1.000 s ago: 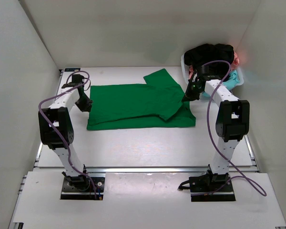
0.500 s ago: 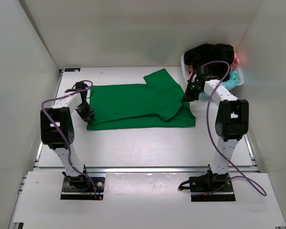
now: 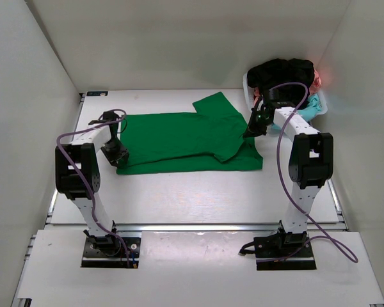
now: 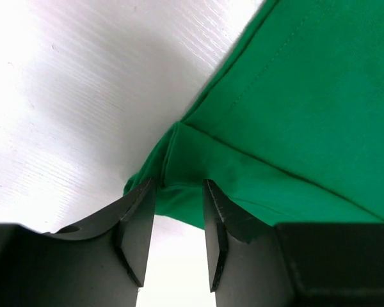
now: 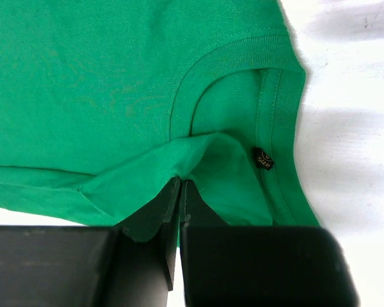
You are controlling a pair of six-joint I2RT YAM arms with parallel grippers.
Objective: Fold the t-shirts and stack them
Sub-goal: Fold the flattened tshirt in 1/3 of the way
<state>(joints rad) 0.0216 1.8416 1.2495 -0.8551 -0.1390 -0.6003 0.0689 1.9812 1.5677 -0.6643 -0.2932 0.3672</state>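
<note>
Cloth is being gripped on my left: I am closing the left pincer (image 4: 177, 192) on the hem corner of the green shirt (image 3: 185, 141). The right pincer (image 5: 179, 185) is pinching cloth by the collar, and the shirt is lying flat on the tabletop (image 3: 179, 192).

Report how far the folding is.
Done: green t-shirt lies partly folded, no stack yet. In hand: right end effector pinches cloth by its collar; left end effector is closing on the hem corner. Left: finishing this fold, then the black t-shirt and others in the basket.

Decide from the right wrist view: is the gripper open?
No, the right gripper is shut, pinching a fold of the green t-shirt.
</note>
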